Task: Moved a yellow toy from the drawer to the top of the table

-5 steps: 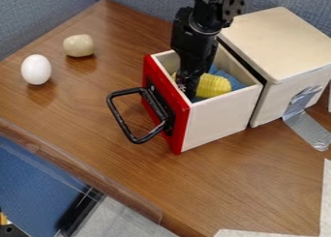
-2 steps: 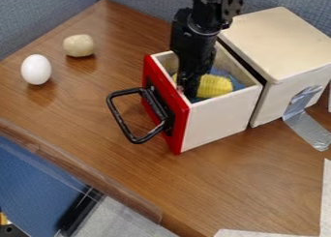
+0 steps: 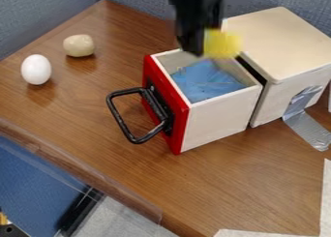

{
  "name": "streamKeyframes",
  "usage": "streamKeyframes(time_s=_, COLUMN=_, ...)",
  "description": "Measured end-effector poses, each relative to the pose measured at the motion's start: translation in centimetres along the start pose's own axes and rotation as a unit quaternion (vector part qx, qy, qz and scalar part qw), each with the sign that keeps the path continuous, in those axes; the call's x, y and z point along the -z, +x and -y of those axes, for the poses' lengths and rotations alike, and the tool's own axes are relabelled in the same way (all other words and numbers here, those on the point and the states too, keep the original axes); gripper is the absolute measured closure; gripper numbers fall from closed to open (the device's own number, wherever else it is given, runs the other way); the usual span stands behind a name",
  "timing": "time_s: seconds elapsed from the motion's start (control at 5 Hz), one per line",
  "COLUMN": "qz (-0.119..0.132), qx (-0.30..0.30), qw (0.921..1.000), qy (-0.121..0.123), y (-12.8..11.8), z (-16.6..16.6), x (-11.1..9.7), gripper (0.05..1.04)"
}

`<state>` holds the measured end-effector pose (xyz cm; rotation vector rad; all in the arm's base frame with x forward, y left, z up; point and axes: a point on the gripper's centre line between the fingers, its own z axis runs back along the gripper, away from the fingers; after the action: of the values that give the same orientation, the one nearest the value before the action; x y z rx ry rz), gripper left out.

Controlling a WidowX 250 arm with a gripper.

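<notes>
One black gripper (image 3: 198, 53), pointing down from the top of the view, closed on a yellow toy (image 3: 221, 43); exact finger spacing can't be told. Toy is at the gripper's right side in view, up out of the drawer (image 3: 218, 123), seen against the drawer's far end and the near edge of the box top; not on the tabletop. Drawer is pulled out, open at the top, with off-white walls, a red front panel (image 3: 178, 130) and a blue cloth (image 3: 205, 80) lying inside. Black loop handle (image 3: 118, 116) on the red front, sticking out over the table toward the view's left. Cream wooden box (image 3: 281, 42) just beside the drawer's back end, narrow dark gap between them along the top. Grey tape (image 3: 308, 128) runs from the box's side down onto the table. All of this sits on a brown wood-grain table (image 3: 123, 168). Left part of the table: white ball (image 3: 36, 69), and a pale beige roundish object (image 3: 79, 46) near it, farther back, the two apart from each other and both well apart from the drawer. Blue-grey fabric partitions (image 3: 48, 16) behind the table, meeting at a corner. White sheet (image 3: 325, 202) at lower right, partly cut off by the frame.
</notes>
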<state>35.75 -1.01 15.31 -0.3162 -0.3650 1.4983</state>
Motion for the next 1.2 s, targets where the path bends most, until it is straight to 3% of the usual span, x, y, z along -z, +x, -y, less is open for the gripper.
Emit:
streamKeyframes(time_s=0.2, qz=0.029, qx=-0.001, qw=0.9995, qy=0.009, y=3.7, z=0.4, x=-1.2, gripper=0.484)
streamKeyframes(time_s=0.4, qz=0.072, qx=0.010, qw=0.9968, qy=0.034, y=7.6, z=0.4, x=-0.9, gripper=0.485)
streamKeyframes(time_s=0.6, qz=0.105, qx=0.025, qw=0.9921, qy=0.063, y=11.2, z=0.2, x=0.8, gripper=0.486)
streamKeyframes(time_s=1.0, qz=0.156, qx=0.113, qw=0.9741, qy=0.118, y=13.3, z=-1.2, x=7.7, gripper=0.486)
streamKeyframes(time_s=1.2, qz=0.148, qx=0.128, qw=0.9736, qy=0.118, y=12.7, z=-0.8, x=10.8, gripper=0.486)
